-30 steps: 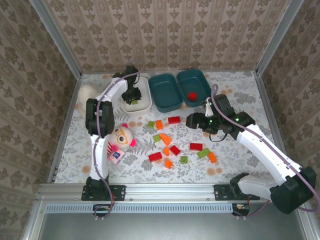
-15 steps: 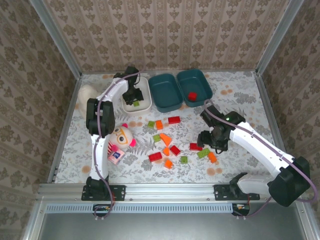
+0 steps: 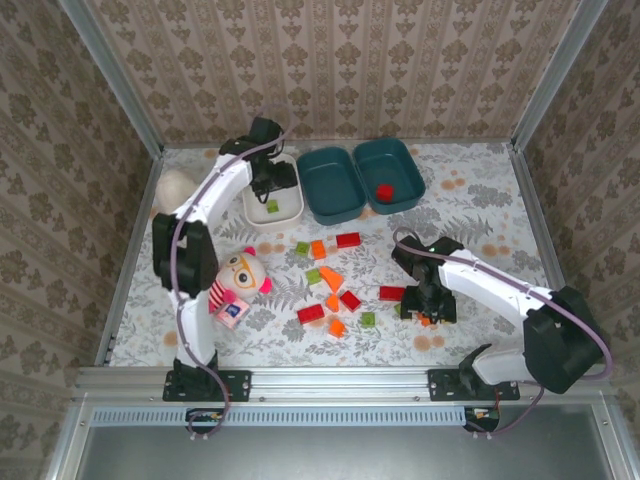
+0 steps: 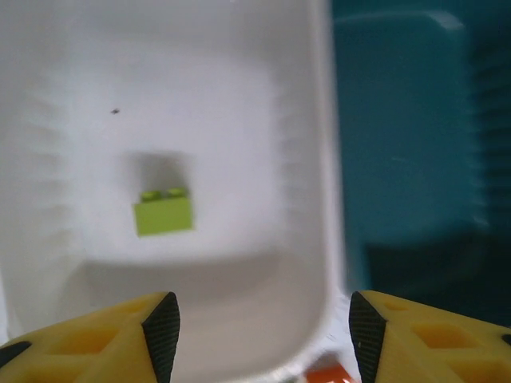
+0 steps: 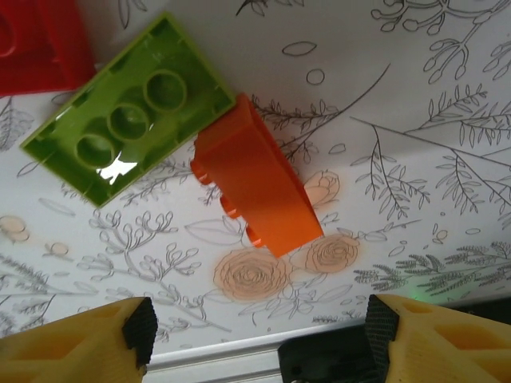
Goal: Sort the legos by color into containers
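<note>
1. At the far left, a white teddy bear (image 3: 172, 190) lies against the wall. A striped doll (image 3: 238, 280) lies on the table beside the left arm.
2. The left gripper (image 4: 259, 327) hangs over the white tray (image 3: 287, 200). Its fingers (image 4: 164, 323) are spread wide, with nothing between them.
3. One light green lego (image 4: 164, 214) rests on the floor of the white tray, apart from its walls.
4. The middle teal tray (image 3: 335, 185) stands just beside the white tray. The right teal tray (image 3: 400, 165) touches the middle one and holds a red lego (image 3: 384, 191).
5. Loose legos (image 3: 331, 290) in red, orange and green lie scattered on the flowered table (image 3: 480, 200), in front of the trays.
6. The right gripper (image 5: 259, 331) hovers low over the table at the right of that scatter, jaws apart and holding nothing. Below it, an orange wedge (image 5: 259, 187) touches a green brick (image 5: 132, 120), and a red brick (image 5: 40, 40) lies just beside the green brick.
</note>
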Robot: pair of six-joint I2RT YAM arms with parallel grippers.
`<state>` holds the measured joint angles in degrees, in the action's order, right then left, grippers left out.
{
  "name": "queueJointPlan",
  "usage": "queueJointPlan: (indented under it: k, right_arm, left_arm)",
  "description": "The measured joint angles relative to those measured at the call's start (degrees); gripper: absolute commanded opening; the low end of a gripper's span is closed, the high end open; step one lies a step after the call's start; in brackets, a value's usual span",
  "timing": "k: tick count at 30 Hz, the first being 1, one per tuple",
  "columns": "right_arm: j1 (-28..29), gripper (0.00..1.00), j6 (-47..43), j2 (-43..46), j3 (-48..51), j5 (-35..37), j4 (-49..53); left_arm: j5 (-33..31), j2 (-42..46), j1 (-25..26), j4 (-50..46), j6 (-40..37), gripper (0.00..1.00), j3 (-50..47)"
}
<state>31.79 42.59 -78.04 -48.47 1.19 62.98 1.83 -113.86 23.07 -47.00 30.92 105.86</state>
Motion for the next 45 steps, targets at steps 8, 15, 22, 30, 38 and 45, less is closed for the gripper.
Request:
queueJointPlan:
  k: [8,15,22,30,38,45]
  right_arm:
    - [-0.48,0.58,-0.13,-6.91,0.96,1.66,-5.18]
    - [-1.66,0.45,-1.86,-8.98,0.96,2.05,-7.56]
    - [-1.77,0.3,-3.21,-10.32,0.96,2.05,-9.11]
    - [-1.73,0.19,-2.49,-2.34,0.42,3.89,-5.99]
    - [-0.09,0.19,-3.04,-1.16,-21.9,4.59,-1.77]
    - [0.04,0.18,-5.57,-26.77,-50.07,1.97,-7.63]
  left_arm:
    - [1.46,16.2,5.05,3.54,1.64,0.61,-13.62]
    - [1.44,18.38,4.98,2.64,2.51,0.6,-19.1]
    - [1.42,20.22,5.18,2.69,3.17,0.6,-19.5]
    - [2.12,25.24,7.69,3.72,4.92,0.61,-25.4]
    - [2.19,41.03,13.22,4.79,7.54,0.62,-41.09]
    - [2.99,49.09,14.8,6.19,7.52,0.61,-51.84]
